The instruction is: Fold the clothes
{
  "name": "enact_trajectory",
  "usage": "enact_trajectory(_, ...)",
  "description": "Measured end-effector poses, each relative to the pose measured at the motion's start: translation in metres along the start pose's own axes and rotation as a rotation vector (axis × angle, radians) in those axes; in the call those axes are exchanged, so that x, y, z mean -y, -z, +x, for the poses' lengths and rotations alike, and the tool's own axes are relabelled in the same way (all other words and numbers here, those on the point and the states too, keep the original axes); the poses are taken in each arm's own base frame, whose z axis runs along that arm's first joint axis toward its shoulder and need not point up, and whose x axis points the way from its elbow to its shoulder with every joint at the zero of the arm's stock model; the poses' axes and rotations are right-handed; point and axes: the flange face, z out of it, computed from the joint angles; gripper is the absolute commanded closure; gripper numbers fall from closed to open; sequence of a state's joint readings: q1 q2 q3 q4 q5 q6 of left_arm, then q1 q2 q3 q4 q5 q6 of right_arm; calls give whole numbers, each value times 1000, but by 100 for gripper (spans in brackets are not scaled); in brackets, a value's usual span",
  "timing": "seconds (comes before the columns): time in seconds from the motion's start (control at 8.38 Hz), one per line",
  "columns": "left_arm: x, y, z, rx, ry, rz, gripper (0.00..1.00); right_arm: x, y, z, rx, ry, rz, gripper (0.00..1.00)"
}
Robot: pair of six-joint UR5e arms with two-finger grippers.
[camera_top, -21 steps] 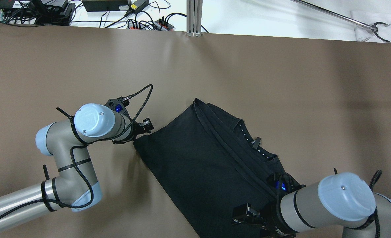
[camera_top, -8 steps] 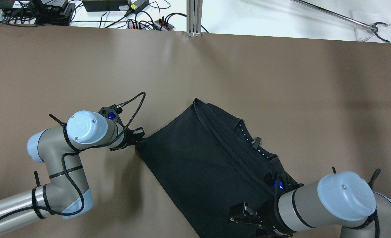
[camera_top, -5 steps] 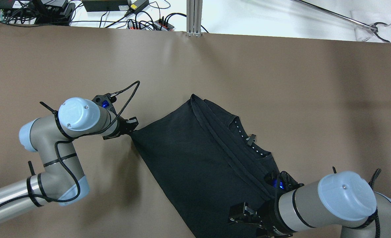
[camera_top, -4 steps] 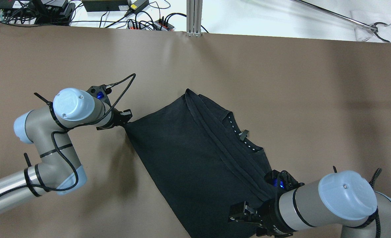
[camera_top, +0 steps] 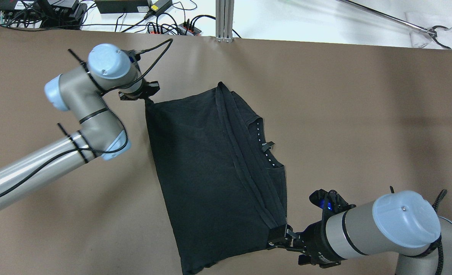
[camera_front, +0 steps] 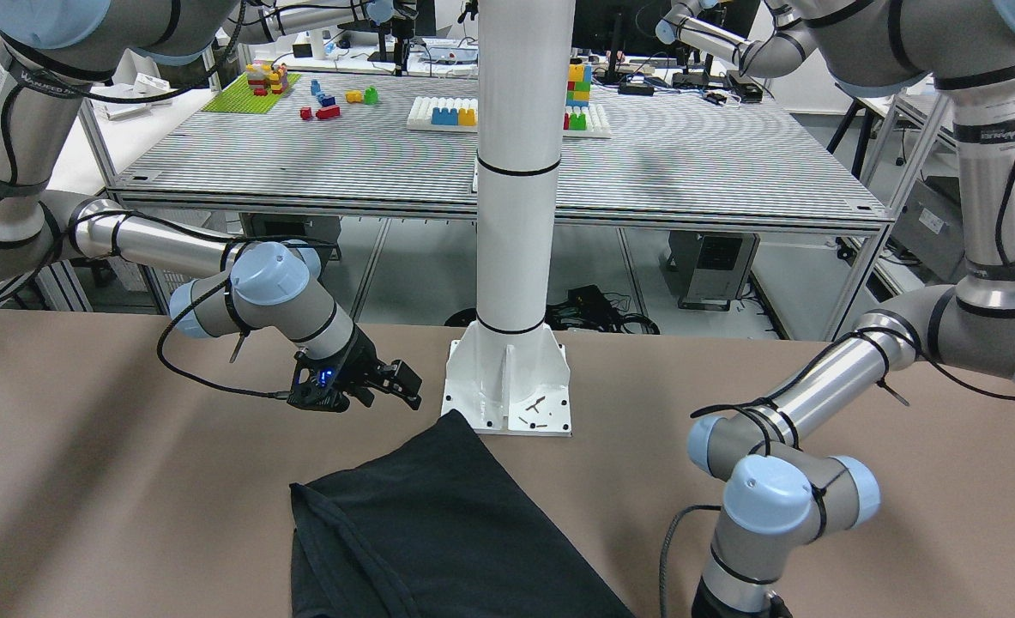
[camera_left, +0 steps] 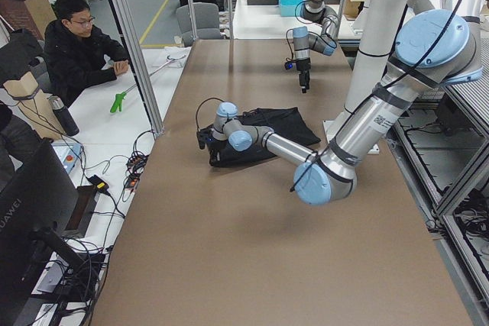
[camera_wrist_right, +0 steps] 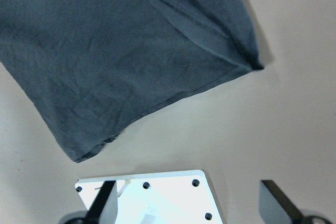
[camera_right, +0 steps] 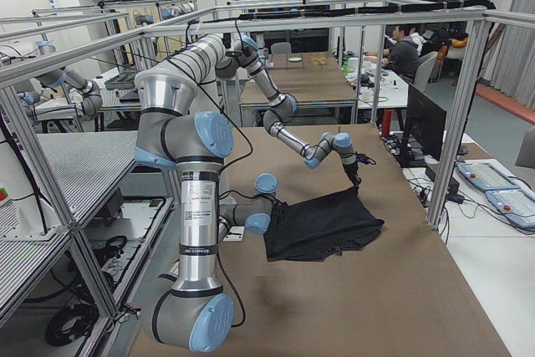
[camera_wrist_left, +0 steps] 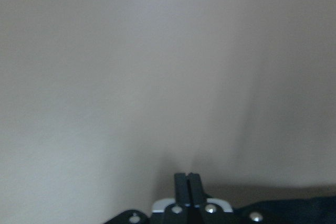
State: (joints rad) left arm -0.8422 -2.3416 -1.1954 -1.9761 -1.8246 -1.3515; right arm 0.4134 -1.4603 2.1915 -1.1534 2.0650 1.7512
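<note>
Lying partly folded, the clothes (camera_top: 203, 160) are plain black.

Black garment (camera_top: 206, 168), thin and plain, spread flat mid-table, folded lengthwise, collar exposed right, far-left corner lifted.

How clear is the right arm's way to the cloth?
Likely yes, clear: the right gripper hangs open beside the cloth, only bare table between them. The pillar base is close, but off to the side. The left gripper pinches the far corner.
</note>
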Motion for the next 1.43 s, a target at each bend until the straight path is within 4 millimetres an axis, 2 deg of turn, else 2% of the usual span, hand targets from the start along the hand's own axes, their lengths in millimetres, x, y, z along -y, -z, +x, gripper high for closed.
enact_trajectory(0.12,23,-2,56,1,-7,27,96,3,1,0,4,-1,19,5)
enact_trajectory(0.24,38,-2,93,-10,-30,65,30,6,1,0,7,-2,41,5)
enact_trajectory(0.36,47,-5,109,-19,-52,95,6,8,1,-1,9,-2,58,5)
enact_trajectory(0.6,56,-7,116,-17,-79,153,5,12,1,-2,16,-2,101,5)
enact_trajectory(0.84,74,0,109,-8,-96,201,5,19,1,-8,31,-2,178,5)
enact_trajectory(0.95,81,8,98,-17,-98,218,5,25,-3,-18,35,-3,227,5)
enact_trajectory(1.07,78,10,75,-31,-99,226,5,33,-14,-35,17,-13,282,5)
enact_trajectory(1.19,69,13,44,-51,-96,234,6,40,-30,-62,-13,-23,349,8)
enact_trajectory(1.31,57,19,13,-71,-95,239,6,33,-50,-81,-44,-28,389,12)
enact_trajectory(1.43,48,24,-12,-84,-95,241,6,21,-73,-87,-68,-46,425,15)
